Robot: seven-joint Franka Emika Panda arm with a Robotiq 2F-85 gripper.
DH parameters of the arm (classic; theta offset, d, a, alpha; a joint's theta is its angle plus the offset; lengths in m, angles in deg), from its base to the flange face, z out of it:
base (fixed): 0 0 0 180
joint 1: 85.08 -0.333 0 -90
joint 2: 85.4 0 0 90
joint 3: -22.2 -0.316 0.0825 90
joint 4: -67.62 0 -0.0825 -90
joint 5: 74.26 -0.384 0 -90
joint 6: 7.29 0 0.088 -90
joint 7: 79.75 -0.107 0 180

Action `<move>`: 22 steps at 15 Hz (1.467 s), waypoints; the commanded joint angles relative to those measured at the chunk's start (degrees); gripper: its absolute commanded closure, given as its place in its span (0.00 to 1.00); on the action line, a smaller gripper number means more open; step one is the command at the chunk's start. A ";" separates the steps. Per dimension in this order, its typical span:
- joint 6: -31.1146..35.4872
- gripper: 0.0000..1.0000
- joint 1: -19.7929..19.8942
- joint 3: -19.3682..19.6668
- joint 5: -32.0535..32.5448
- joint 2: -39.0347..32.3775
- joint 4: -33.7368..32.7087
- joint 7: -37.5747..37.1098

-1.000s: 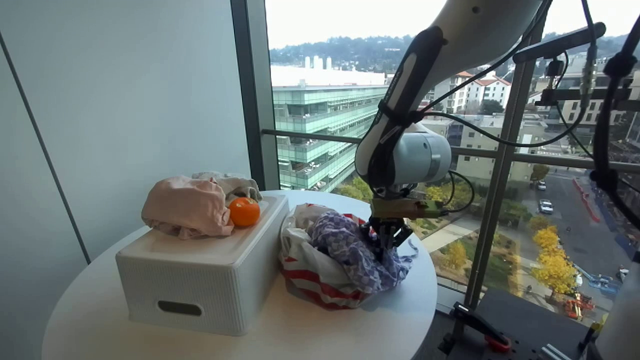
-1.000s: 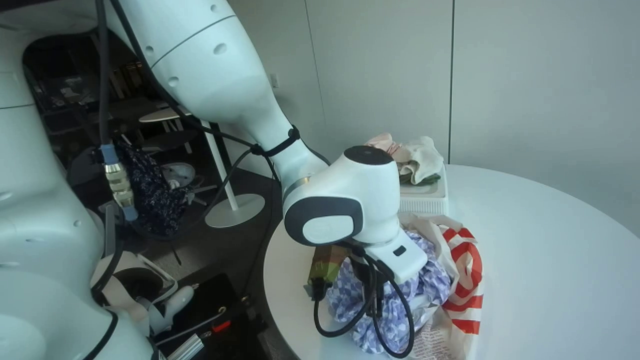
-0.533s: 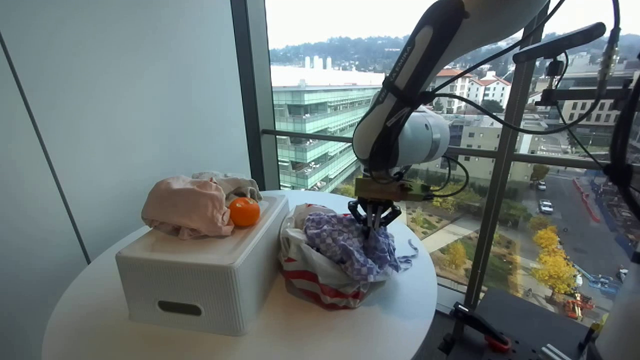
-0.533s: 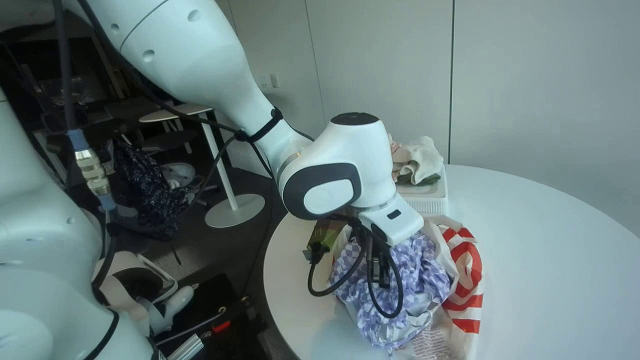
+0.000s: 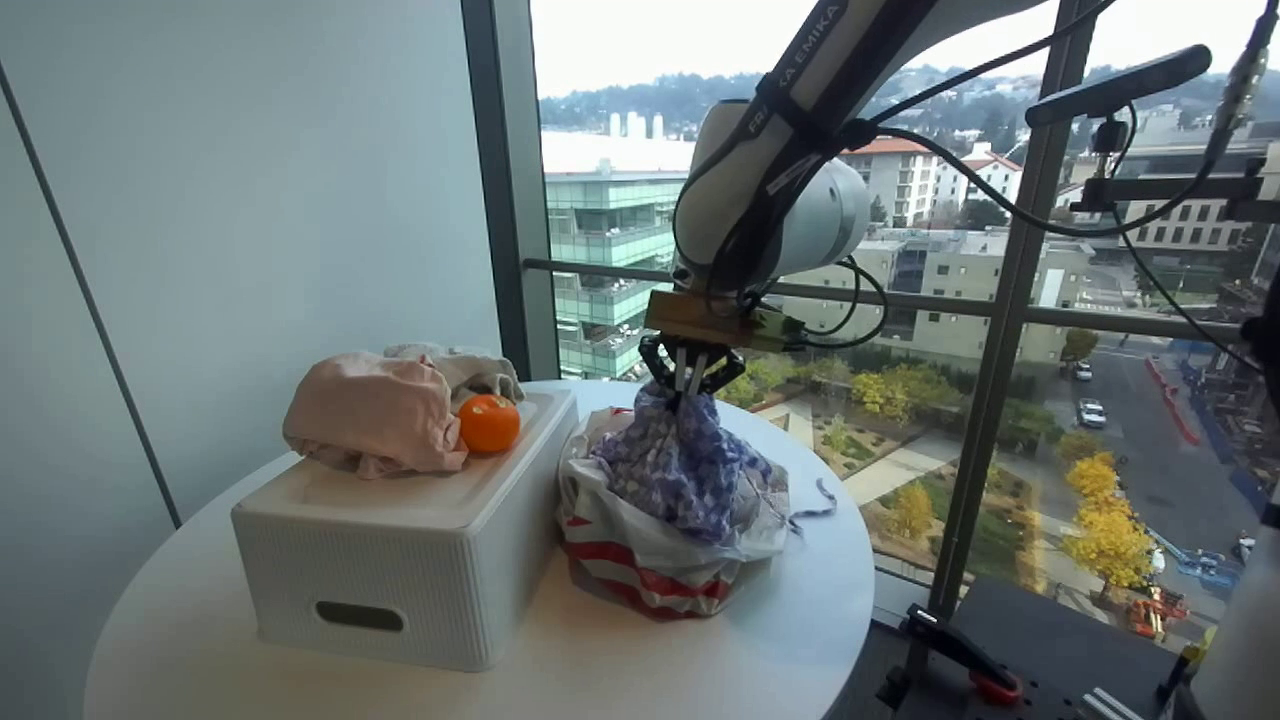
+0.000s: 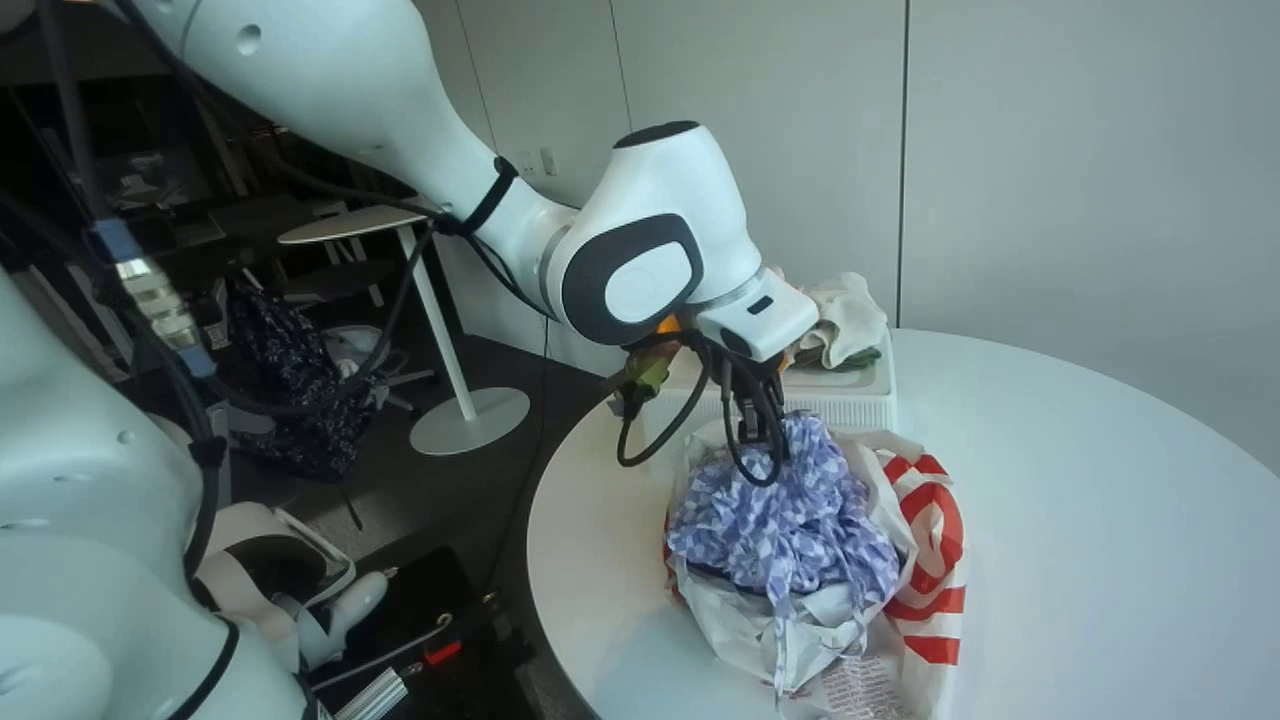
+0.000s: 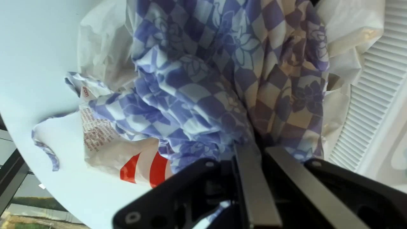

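Over the striped bag (image 5: 640, 570) | gripper (image 5: 684, 392) nearly closed, pinching checkered cloth (image 5: 676, 470) | bunched, tapering upward, long axis unclear

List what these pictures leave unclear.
Beneath the crumpled purple-and-white checked cloth: hidden by its folds, in both exterior views.
Tips of the black gripper: buried in cloth, wrist view.
Fine print on the red-striped white plastic bag: too small, in an exterior view.

Office room, tall window (image 5: 950, 365) (high above a street (image 5: 1140, 425)), panelled wall (image 6: 1050, 170), pedestal table (image 6: 335, 226), perhaps a shadowed chair (image 6: 345, 278)
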 commanded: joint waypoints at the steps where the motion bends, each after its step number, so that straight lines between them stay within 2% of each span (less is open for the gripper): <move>1: 0.42 0.93 -1.41 -2.64 -2.77 -1.00 -2.70 -0.49; 3: 0.53 0.94 -2.16 -3.49 -5.72 -4.06 -4.16 0.61; 6: 1.45 0.94 -2.61 -3.28 -6.03 -9.63 -5.98 -0.72; 8: 2.69 0.94 -3.15 -1.89 -3.75 -13.58 -7.21 -2.92; 12: 7.05 0.94 -7.69 4.74 2.94 -21.90 -10.10 -10.42; 14: 6.33 0.94 -10.01 6.41 2.13 -26.00 -12.07 -11.62; 18: 4.11 0.93 -11.66 5.97 -1.74 -30.06 -14.69 -10.44; 19: 3.82 0.68 -11.78 6.31 -2.13 -29.26 -14.85 -10.48; 20: 3.62 0.68 -11.92 6.79 -2.11 -28.56 -14.87 -10.56; 22: 2.94 0.56 -14.15 10.62 0.05 -26.45 -14.37 -13.54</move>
